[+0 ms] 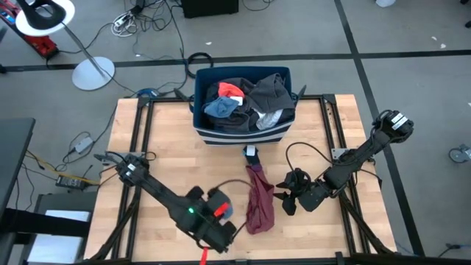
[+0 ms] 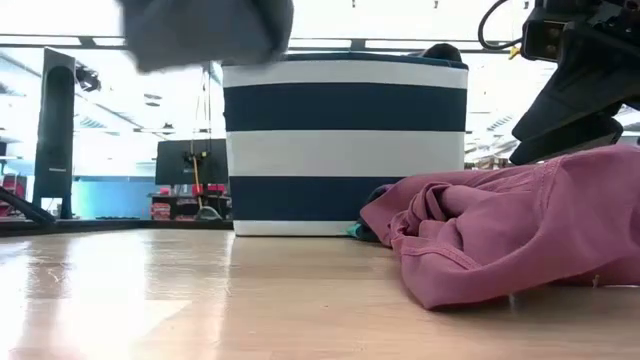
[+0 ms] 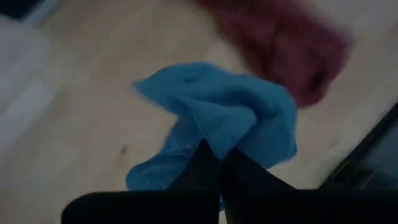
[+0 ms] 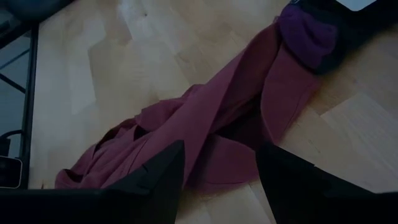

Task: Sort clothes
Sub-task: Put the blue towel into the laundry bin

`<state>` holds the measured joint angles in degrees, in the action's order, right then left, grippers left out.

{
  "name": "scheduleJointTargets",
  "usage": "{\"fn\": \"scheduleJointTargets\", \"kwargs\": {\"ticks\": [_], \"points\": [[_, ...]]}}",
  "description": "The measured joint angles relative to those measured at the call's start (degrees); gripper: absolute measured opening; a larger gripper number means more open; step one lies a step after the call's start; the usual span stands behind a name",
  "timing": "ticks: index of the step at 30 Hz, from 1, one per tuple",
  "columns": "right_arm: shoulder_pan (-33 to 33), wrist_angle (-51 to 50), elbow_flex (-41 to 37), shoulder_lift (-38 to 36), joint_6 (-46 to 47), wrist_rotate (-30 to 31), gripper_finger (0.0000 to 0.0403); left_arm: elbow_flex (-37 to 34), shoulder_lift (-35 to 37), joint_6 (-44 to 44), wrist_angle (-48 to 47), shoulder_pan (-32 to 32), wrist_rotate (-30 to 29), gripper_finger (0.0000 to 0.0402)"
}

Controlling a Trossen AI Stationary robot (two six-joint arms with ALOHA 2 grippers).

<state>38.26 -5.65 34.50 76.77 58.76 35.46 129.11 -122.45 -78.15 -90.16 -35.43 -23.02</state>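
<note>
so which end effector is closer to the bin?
Right. The right end effector sits open beside the maroon garment, just short of the bin. The left end effector, shut on a blue sock, is farther, near the table's front edge.

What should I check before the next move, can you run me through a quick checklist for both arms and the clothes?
1. Left end effector shut on the blue garment: ok.
2. Blue garment lifted off the table: ok.
3. Right end effector open above the maroon garment: ok, nothing held.
4. Maroon garment sorted: not ok, it lies loose on the table in front of the striped bin.
5. Bin holds clothes: ok, several show.
6. Arms apart from each other: ok in the high view, with the maroon garment between them.
</note>
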Motion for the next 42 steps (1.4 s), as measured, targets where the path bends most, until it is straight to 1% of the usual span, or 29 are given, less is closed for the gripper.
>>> {"fn": "scheduleJointTargets", "kwargs": {"ticks": [1, 3, 4, 5, 9, 15, 20, 23, 27, 31, 35, 38, 40, 42], "points": [[0.0, 0.0, 0.0, 0.0, 0.0, 0.0, 0.0199, 2.3, 0.1, 1.2, -0.2, 0.5, -1.1, 0.0001], [0.0, 0.0, 0.0, 0.0, -0.1, 0.0, 0.0199, 5.8, 0.8, 6.8, 0.8, 1.4, -3.4, 0.0001], [-0.1, 0.0, 0.0, 0.0, -0.1, 0.0, 0.0199, 5.9, 1.6, 8.7, 2.1, 2.5, -4.4, 0.0001], [-0.1, -0.1, 0.0, 0.0, -0.1, 0.0, 0.0199, 4.6, 3.6, 10.3, 3.6, 3.6, -4.4, 0.0000], [-0.1, -0.2, 0.0, 0.0, -0.1, -0.1, 0.0199, 4.0, 6.8, 13.9, 0.0, 8.2, -5.9, 0.0000], [-0.1, -0.4, 0.0, 0.0, -0.4, -0.1, 0.0199, 5.7, 9.4, 25.8, 0.7, 18.1, -5.7, 0.0000], [-0.1, -0.5, 0.0, 0.0, -0.6, 0.0, 0.0199, 5.8, 11.4, 33.9, 2.5, 27.7, -3.0, 0.0000], [-0.2, -0.9, 0.0, 0.0, -0.9, 0.5, 0.0199, 5.9, 12.5, 38.7, 5.6, 33.2, -2.4, 0.0000], [-0.2, -1.5, 0.0, 0.0, -1.0, 0.7, 0.0199, 5.9, 13.5, 43.0, 8.7, 40.5, 0.2, 0.0000], [-0.2, -1.8, 0.0, 0.0, -1.0, 0.7, 0.0199, 5.9, 13.4, 47.8, 11.9, 46.5, 1.1, 0.0002], [-0.2, -1.9, 0.0, 0.0, -1.2, 0.7, 0.0199, 5.9, 13.4, 51.0, 17.1, 50.6, 1.2, 0.0004], [-0.2, -1.9, 0.0, 0.0, -1.9, 0.7, 0.0199, 5.9, 13.3, 52.9, 21.1, 52.3, 1.3, 0.0006], [-0.2, -2.0, 0.0, 0.0, -2.1, 0.7, 0.0199, 5.9, 13.3, 54.5, 23.5, 52.9, 1.5, 0.0016], [-0.2, -2.0, 0.0, 0.0, -2.6, 0.7, 0.0199, 5.7, 13.0, 55.8, 25.0, 53.2, 1.5, 0.0036]]}}
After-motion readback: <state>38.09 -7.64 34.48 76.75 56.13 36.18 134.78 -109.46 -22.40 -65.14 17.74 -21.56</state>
